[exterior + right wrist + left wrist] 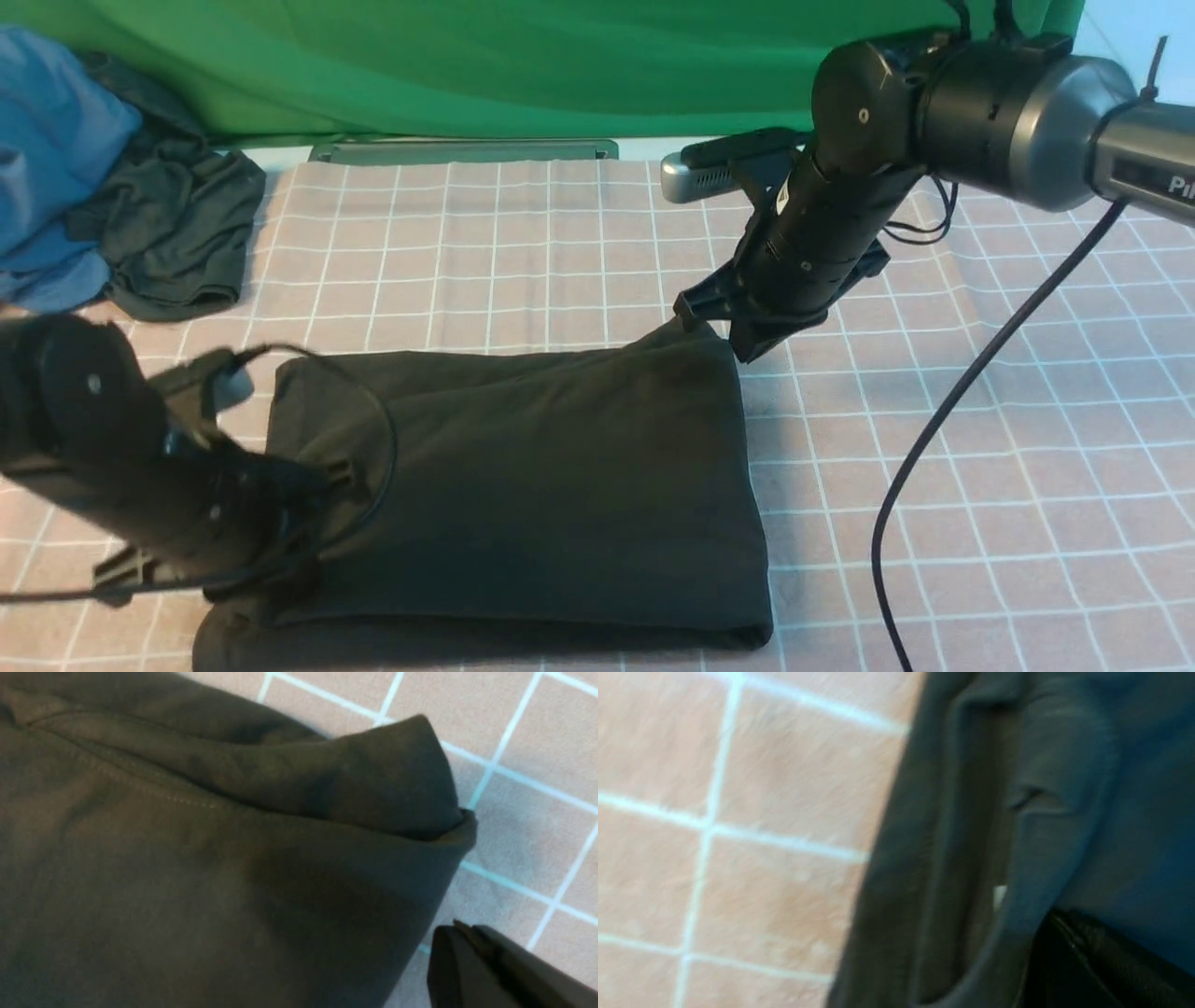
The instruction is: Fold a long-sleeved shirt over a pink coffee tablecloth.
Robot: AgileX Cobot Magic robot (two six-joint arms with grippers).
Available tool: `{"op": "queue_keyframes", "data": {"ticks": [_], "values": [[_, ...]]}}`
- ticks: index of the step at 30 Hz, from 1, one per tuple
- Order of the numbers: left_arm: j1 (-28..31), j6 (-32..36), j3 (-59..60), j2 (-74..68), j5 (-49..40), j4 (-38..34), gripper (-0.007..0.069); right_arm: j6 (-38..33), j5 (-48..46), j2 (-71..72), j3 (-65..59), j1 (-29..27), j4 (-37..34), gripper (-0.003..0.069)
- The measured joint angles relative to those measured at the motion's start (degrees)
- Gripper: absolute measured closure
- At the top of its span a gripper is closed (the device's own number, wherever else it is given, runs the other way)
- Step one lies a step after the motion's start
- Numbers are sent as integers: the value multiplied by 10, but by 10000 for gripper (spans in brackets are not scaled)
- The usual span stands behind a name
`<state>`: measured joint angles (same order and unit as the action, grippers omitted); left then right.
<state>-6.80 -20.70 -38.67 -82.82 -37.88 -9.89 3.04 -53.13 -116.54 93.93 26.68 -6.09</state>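
Long-sleeved shirt lies folded compact on the pink coffee tablecloth; my left gripper has jaws together, and my right gripper is at the shirt's corner, though whether either pinches cloth is unclear; little remains.

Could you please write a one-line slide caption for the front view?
Folded long-sleeved shirt on pink coffee tablecloth, a gripper at each end.

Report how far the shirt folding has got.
Done: the shirt lies on the pink tablecloth as a folded rectangular bundle, no sleeves showing. In hand: the left gripper sits at its left edge, the right gripper at its far right corner; whether either pinches cloth is unclear. Left: possibly one more fold.
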Motion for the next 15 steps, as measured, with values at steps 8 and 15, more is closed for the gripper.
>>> {"op": "queue_keyframes", "data": {"ticks": [8,15], "values": [[0,-55,-8,25,-23,55,612,-36,-40,0,50,0,-2,609],[1,-38,-62,181,-74,75,612,-63,-104,68,132,-12,4,608]]}}
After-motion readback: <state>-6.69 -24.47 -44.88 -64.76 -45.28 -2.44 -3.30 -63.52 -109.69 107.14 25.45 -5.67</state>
